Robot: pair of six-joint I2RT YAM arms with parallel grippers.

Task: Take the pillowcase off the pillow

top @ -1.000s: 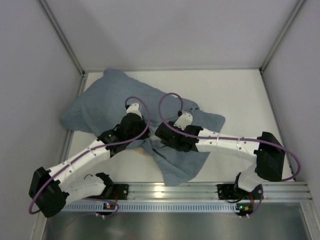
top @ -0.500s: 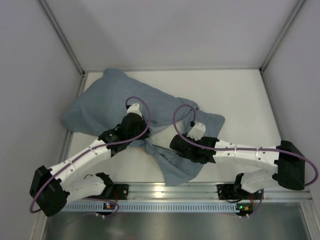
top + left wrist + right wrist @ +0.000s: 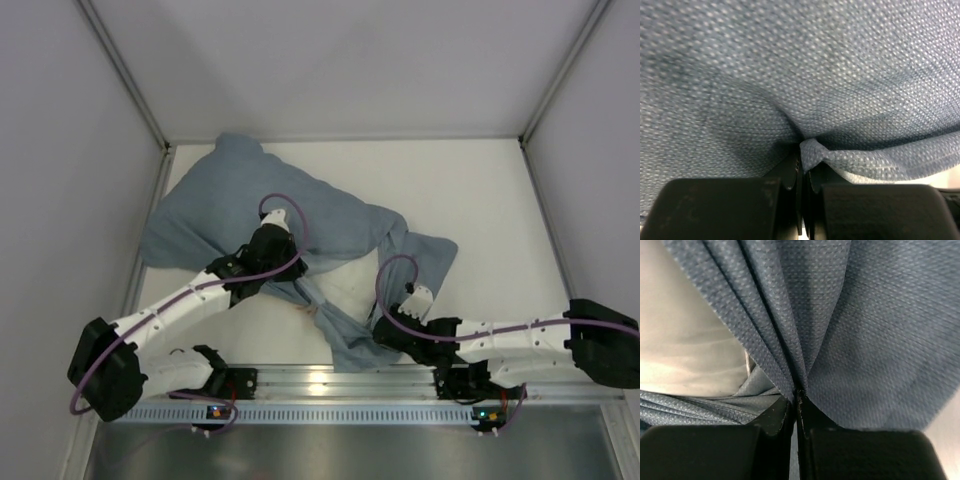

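The grey-blue pillowcase lies bunched across the left and middle of the white table. Its open end is drawn toward the near edge. A patch of the white pillow shows in the opening, and it also shows at the left of the right wrist view. My left gripper is shut on a pinch of pillowcase over the covered bulk. My right gripper is shut on gathered folds of the pillowcase near the front rail. The rest of the pillow is hidden inside the cloth.
A metal rail runs along the near edge, with both arm bases on it. Grey walls close in the left, back and right sides. The bare white tabletop shows at the back right.
My right gripper has pulled back toward the near edge and right, drawing the pillowcase end with it. The white pillow now shows in the opening. The left gripper and covered bulk shifted slightly right.
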